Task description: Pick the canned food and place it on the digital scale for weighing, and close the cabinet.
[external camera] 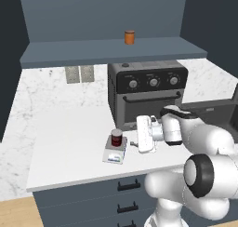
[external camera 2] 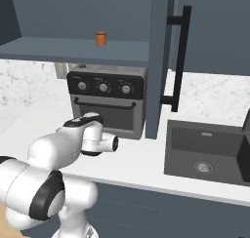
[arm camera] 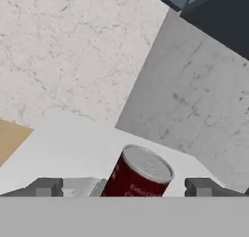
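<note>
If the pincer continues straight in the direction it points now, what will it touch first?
Probably the canned food, standing on the digital scale. In the hand view the can sits between the open pincer's fingertips, directly ahead. Depth is hard to judge, though.

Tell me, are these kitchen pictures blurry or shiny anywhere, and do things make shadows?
Left base view: sharp, evenly lit, no glare; the small dark red cylindrical can stands on the flat grey-and-white square scale with hardly any shadow. Right base view: equally flat light; the large black toaster oven shows no reflections. Hand view: softer and slightly blurred, the can's silver top looks smudgy, the red label text unreadable.
</note>
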